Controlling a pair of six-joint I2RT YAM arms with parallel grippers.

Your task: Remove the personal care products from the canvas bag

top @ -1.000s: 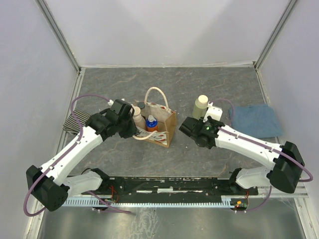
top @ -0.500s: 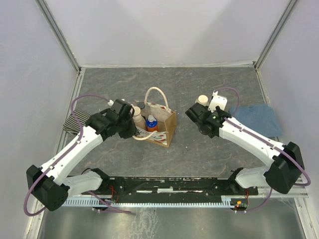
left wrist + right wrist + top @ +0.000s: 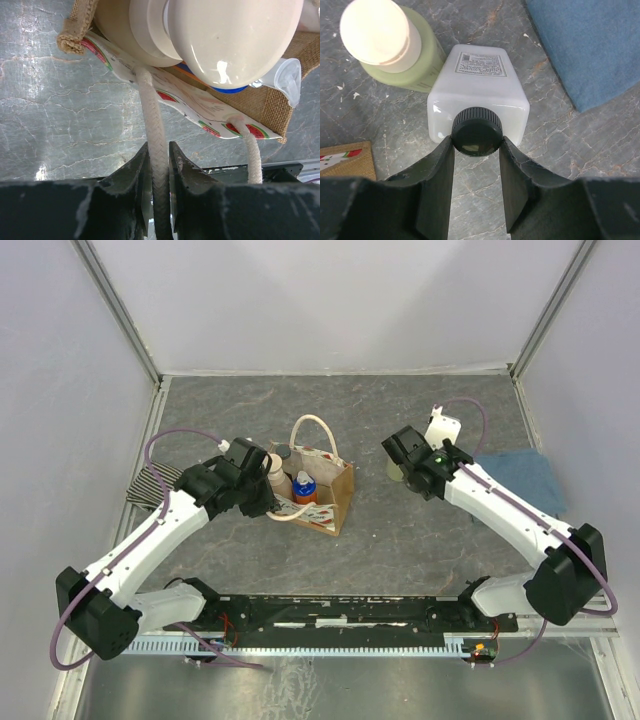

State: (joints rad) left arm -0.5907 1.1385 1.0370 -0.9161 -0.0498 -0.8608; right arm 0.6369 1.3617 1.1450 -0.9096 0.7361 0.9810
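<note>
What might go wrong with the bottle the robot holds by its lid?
The right fingers grip the white bottle only by its black cap, so it might slip or tilt.
The green bottle stands right beside it; a bump could tip it.
The left fingers pinch the rope handle, so a tug might tilt the canvas bag.

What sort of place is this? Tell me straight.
Probably a lab robot test cell: plain white panel walls in metal framing, two robot arms bolted along the grey table's near edge, a canvas bag staged as prop.
</note>
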